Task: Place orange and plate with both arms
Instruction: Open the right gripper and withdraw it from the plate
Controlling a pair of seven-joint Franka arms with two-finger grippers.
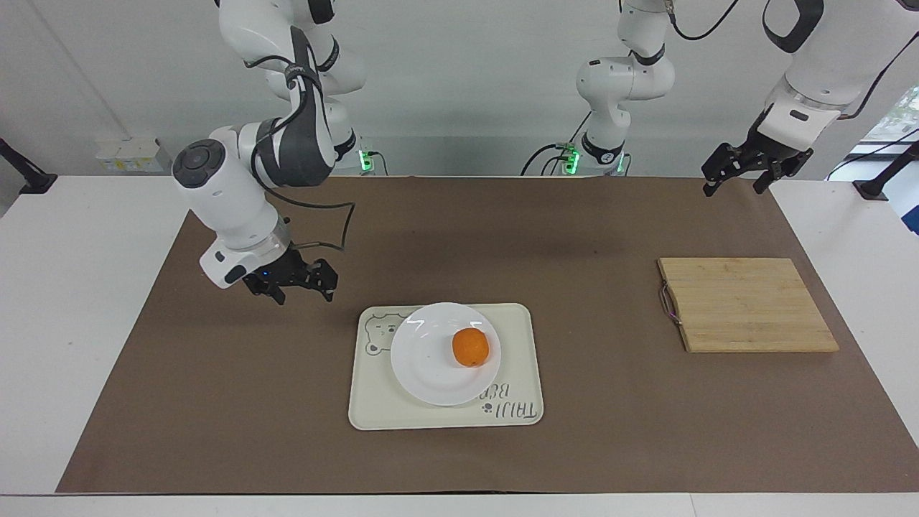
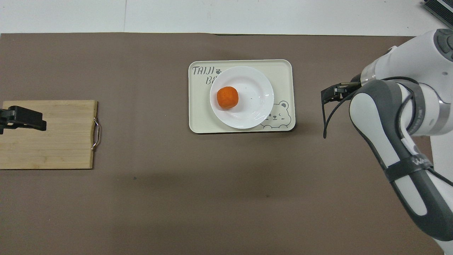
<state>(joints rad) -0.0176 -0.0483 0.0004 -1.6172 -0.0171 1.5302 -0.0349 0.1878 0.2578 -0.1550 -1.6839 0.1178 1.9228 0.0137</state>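
Note:
The orange (image 1: 470, 347) lies on the white plate (image 1: 431, 362), toward the plate's left-arm side. The plate rests on a cream bear-print tray (image 1: 514, 323). In the overhead view the orange (image 2: 227, 97) and plate (image 2: 253, 102) sit mid-table. My right gripper (image 1: 304, 293) is open and empty. It hangs in the air over the brown mat, apart from the tray, toward the right arm's end; it also shows in the overhead view (image 2: 327, 95). My left gripper (image 1: 732, 188) is open and empty, raised, and waits over the cutting board's end (image 2: 37, 122).
A wooden cutting board (image 1: 747, 305) with a small metal handle lies toward the left arm's end of the table; it also shows in the overhead view (image 2: 56, 141). A brown mat (image 1: 574, 237) covers the table.

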